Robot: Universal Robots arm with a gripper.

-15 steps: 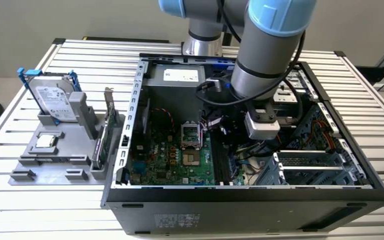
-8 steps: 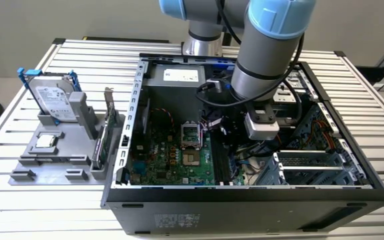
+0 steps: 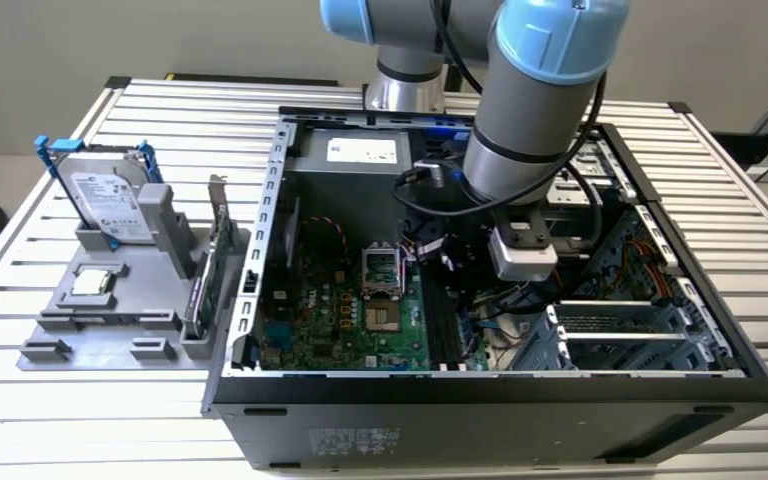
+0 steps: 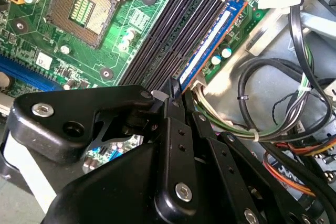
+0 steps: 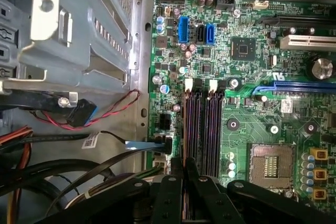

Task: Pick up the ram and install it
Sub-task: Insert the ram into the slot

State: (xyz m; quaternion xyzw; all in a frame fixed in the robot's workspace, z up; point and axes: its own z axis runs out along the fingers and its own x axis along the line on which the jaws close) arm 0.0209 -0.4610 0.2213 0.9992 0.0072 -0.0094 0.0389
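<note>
Gripper [image 4: 181, 95] down inside computer case [image 3: 491, 385], fingers pinched nearly together on near end of ram [image 4: 212, 43]. Ram standing on edge in outermost of the memory slots [image 5: 202, 129] on motherboard [image 5: 247, 72], beside cable bundle. Full seating and latches: cannot tell.

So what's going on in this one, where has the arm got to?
The arm has its gripper down inside the open computer case, over the motherboard's memory slots. In the second wrist view the ram stands on edge in the outermost slot, with the fingertips at its near end. Whether it is fully seated cannot be told.
</note>
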